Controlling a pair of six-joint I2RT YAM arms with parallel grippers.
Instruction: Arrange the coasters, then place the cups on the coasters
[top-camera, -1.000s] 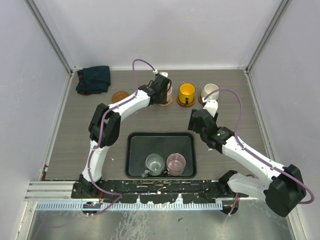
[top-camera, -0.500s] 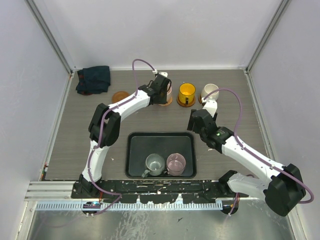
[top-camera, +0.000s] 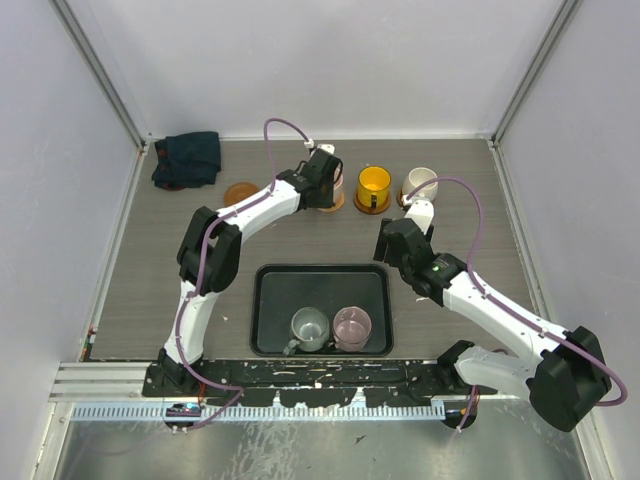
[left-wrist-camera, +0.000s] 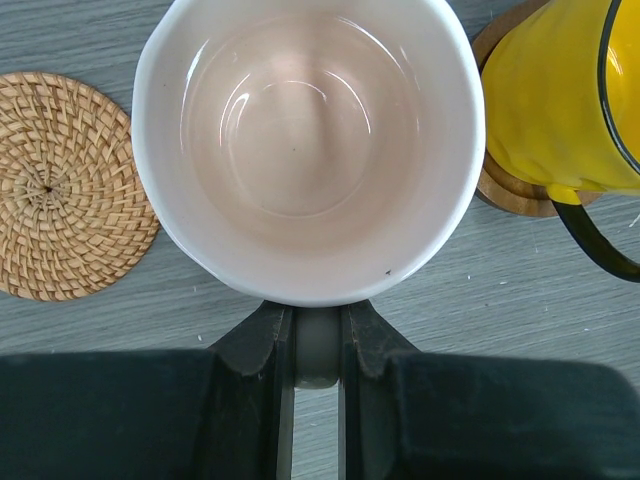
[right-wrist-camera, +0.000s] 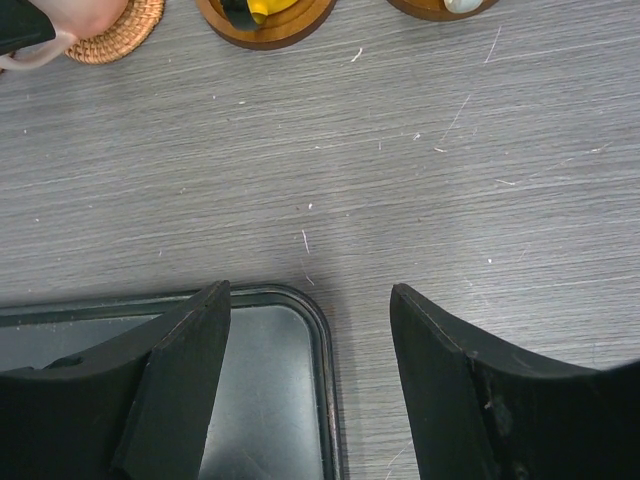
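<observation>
Bright even overhead light; soft shadows; glare inside pink cup (left-wrist-camera: 300, 130); sharp focus.

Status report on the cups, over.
Left claw shut on pink cup handle. Right claw open, empty. Grey cup, mauve cup in tray. Nothing in the way.

left gripper (top-camera: 326, 180) was at pink mug (top-camera: 338, 187) by far edge of table (top-camera: 150, 260) | bare coaster (top-camera: 241, 192) lay left of it | yellow mug (top-camera: 374, 185) and cream mug (top-camera: 421, 182) stood on coasters (top-camera: 372, 208) to its right | black tray (top-camera: 275, 305) at near edge held grey-teal mug (top-camera: 309, 326), mauve mug (top-camera: 352, 325) | right gripper (top-camera: 420, 210) hung beyond far-right corner of tray
</observation>
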